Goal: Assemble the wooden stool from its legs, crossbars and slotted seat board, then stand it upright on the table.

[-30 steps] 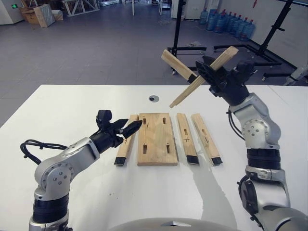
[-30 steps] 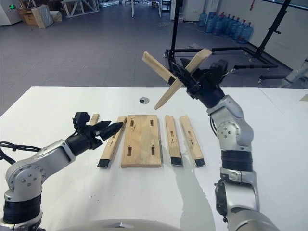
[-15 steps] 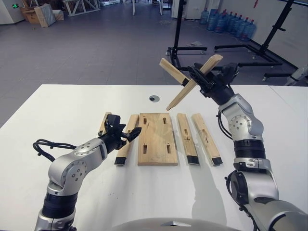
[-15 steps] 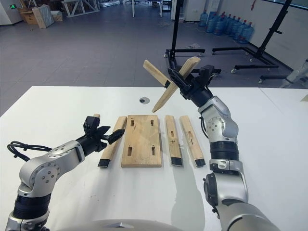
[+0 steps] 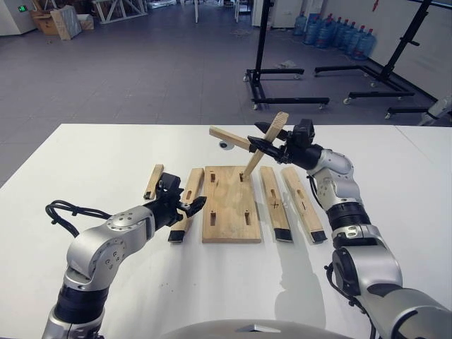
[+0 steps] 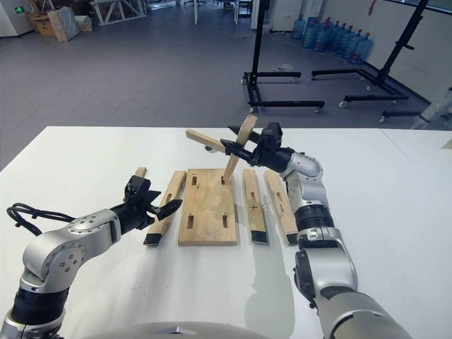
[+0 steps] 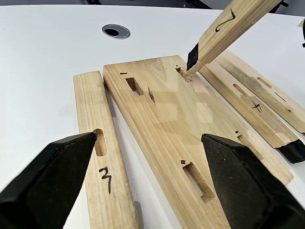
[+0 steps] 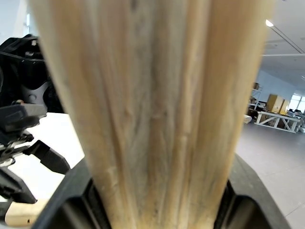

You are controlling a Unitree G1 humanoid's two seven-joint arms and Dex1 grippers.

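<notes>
The slotted seat board (image 5: 231, 205) lies flat mid-table. A leg marked 3 (image 7: 101, 167) lies along its left side, and two more legs (image 5: 274, 201) (image 5: 304, 205) lie to its right. A short crossbar (image 5: 152, 181) rests farther left. My right gripper (image 5: 264, 141) is shut on a leg with a crossbar through it (image 5: 256, 152); this leg (image 8: 152, 119) is tilted, and its black-tipped lower end (image 7: 193, 50) touches the board at a far slot. My left gripper (image 7: 147, 140) is open low over leg 3 and the board's left edge.
A round grommet hole (image 7: 116, 31) sits in the white table (image 5: 106, 155) behind the board. A black cable (image 5: 60, 212) loops by my left arm. Black rolling racks (image 5: 289, 70) stand on the floor beyond the far edge.
My right arm has brought the leg-and-crossbar piece down from high above the table until its tip meets the seat board. My left gripper has come down lower over leg 3.
</notes>
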